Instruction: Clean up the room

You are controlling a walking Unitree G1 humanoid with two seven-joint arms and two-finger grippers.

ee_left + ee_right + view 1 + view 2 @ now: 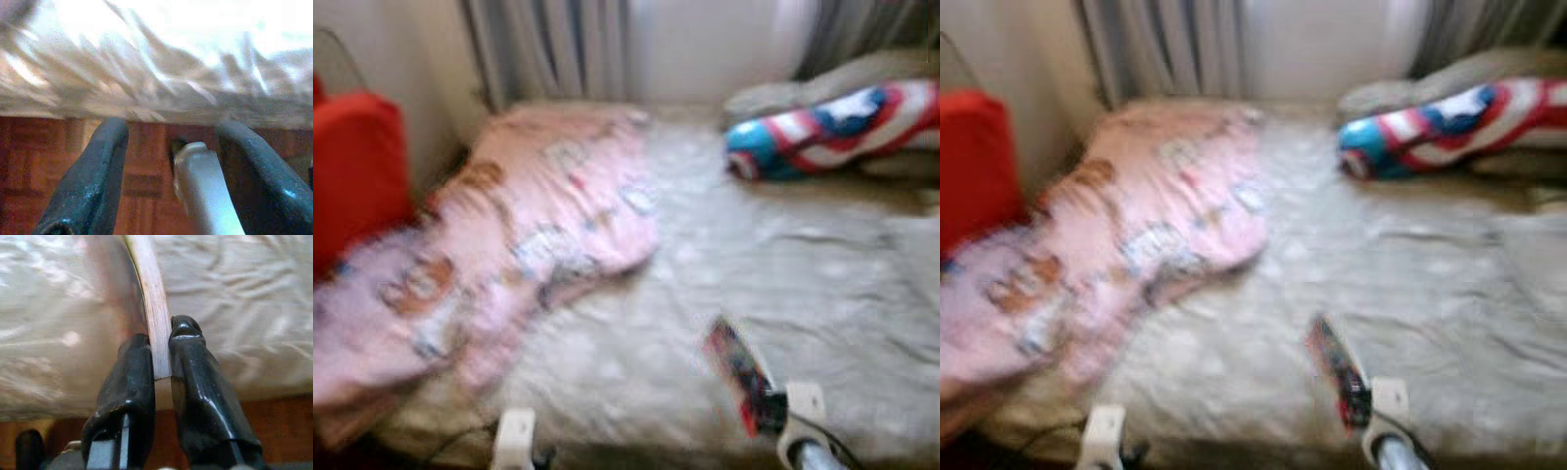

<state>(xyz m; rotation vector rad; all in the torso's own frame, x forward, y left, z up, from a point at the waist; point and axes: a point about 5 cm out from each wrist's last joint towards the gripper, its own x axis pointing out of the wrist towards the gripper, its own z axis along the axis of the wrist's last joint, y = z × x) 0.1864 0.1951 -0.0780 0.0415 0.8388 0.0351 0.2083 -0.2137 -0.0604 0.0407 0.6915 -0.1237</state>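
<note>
Right claw [159, 357] at lower right of frame, pressed onto thin flat book [736, 372], its edge pinched between both fingers, book angled up over near edge of bed [822, 284]. Left claw [168, 161] at lower left, fingers spread, below bed edge over wooden floor [44, 161]. Pink blanket [509, 235] heaped left; striped cushion [832, 127] upper right. Head views blurred.

A bed [783, 284] in a wrinkled pale sheet carries a pink blanket [509, 235] and a red-white-blue cushion [832, 127].
</note>
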